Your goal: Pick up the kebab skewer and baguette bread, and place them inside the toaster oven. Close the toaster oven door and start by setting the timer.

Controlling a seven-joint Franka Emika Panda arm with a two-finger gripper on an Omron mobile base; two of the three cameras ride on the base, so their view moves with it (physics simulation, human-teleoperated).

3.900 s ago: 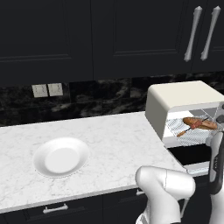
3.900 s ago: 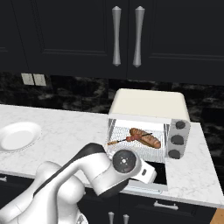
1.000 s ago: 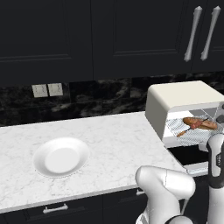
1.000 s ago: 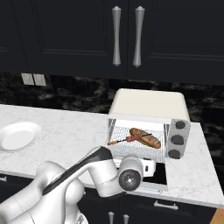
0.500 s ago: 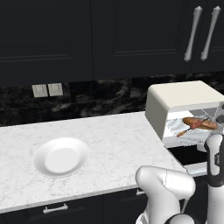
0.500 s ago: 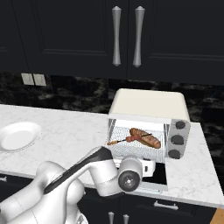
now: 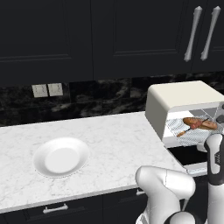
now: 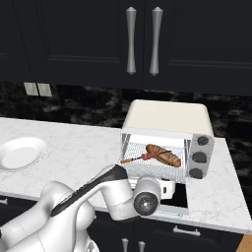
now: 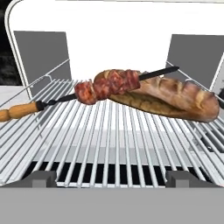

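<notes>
1. toaster oven sits on the white marble counter toward its right end, against the dark backsplash, under black upper cabinets.
2. toaster oven door is down, hinged open toward the robot; the dark glass panel lies roughly flat in front of the cavity.
3. inside the cavity there's a wire rack with both food items on it.
4. baguette bread lies across the rack, golden-brown, scored crust, at the middle and right side in the hand view.
5. kebab skewer rests partly on top of the baguette: meat chunks touch the loaf's left end, the dark stick tip points up over the loaf, the orange handle end sticks out to the left over the bars.
6. the base views agree: skewer and loaf touch, and the skewer's handle end is toward the oven's left wall.
7. three grey knobs are stacked on the oven's right front panel.
8. arm is folded low at the counter edge; the wrist sits right in front of the open door, and the hand camera looks straight into the cavity.
9. fingers: spread wide, released, holding nothing; the tips show at the bottom left and bottom right of the hand view.
10. white plate sits on the counter's left part, well apart from the oven.
11. two wall outlets are on the backsplash behind the plate.
</notes>
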